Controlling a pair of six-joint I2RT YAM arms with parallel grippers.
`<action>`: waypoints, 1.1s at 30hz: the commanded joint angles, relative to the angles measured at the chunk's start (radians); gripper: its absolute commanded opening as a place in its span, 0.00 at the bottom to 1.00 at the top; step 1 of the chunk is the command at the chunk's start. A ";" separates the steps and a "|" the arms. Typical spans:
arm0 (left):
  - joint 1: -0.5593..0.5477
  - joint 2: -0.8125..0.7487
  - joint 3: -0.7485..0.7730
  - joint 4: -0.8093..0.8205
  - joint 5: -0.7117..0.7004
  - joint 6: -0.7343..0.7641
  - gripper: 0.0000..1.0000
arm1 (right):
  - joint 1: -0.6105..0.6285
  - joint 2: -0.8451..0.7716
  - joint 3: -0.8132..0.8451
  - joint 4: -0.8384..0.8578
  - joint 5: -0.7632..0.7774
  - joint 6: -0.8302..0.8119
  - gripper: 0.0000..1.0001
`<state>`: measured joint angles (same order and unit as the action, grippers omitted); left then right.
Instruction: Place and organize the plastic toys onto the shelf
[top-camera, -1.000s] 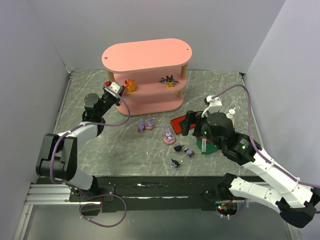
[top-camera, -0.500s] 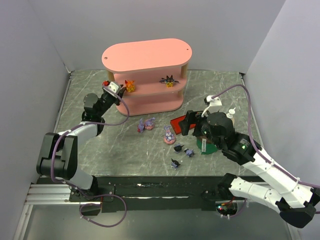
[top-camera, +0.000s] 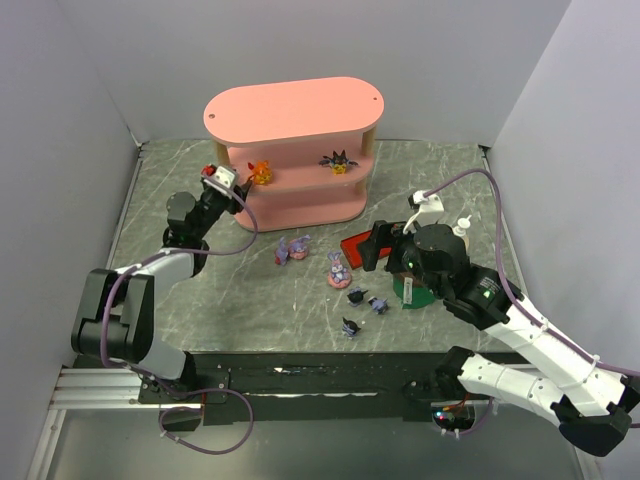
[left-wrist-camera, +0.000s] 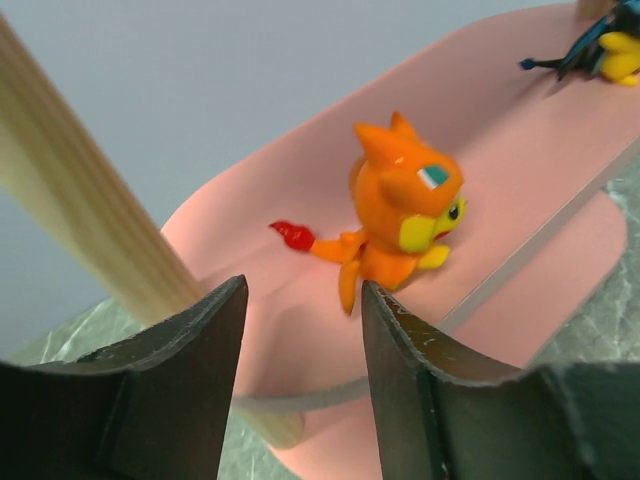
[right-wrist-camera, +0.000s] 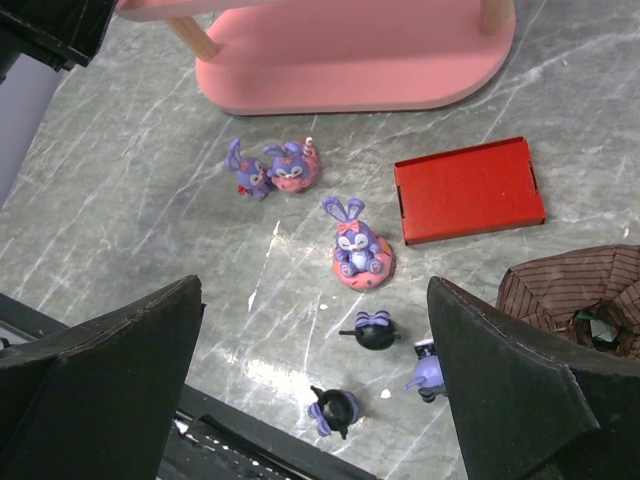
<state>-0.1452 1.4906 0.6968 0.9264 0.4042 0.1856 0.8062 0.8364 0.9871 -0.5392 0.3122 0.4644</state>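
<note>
The left tool (left-wrist-camera: 302, 300) is spread wide and empty, just short of the orange figurine (left-wrist-camera: 405, 205) on the middle tier of the pink shelf (top-camera: 295, 108). A spiky black-and-yellow figurine (top-camera: 339, 160) stands farther along that tier. The right tool (right-wrist-camera: 315, 290), likewise released, hangs over lilac-pink figurines (right-wrist-camera: 357, 252) and dark figurines (right-wrist-camera: 375, 333) on the worktop (right-wrist-camera: 130, 200).

Lab enclosure: blank white walls (top-camera: 60, 90) around tabletop (top-camera: 250, 300).

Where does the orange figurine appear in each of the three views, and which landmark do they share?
Top external: orange figurine, upper left, at the left end of the middle board of the pink shelf.
Left wrist: right of centre, just beyond the open left gripper.
Right wrist: not in it.
Shared landmark: the pink shelf.
</note>
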 joint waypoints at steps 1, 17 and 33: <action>0.006 -0.052 -0.020 0.065 -0.083 -0.018 0.56 | -0.012 -0.011 -0.015 0.021 -0.012 0.013 1.00; 0.024 0.000 -0.013 0.157 -0.099 -0.114 0.60 | -0.012 -0.026 -0.024 0.015 -0.022 0.025 1.00; 0.044 -0.203 -0.155 0.183 -0.333 -0.221 0.70 | -0.024 0.029 0.016 -0.071 -0.045 0.040 1.00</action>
<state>-0.1116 1.3754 0.5594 1.0359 0.1768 0.0475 0.7979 0.8383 0.9733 -0.5587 0.2687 0.4854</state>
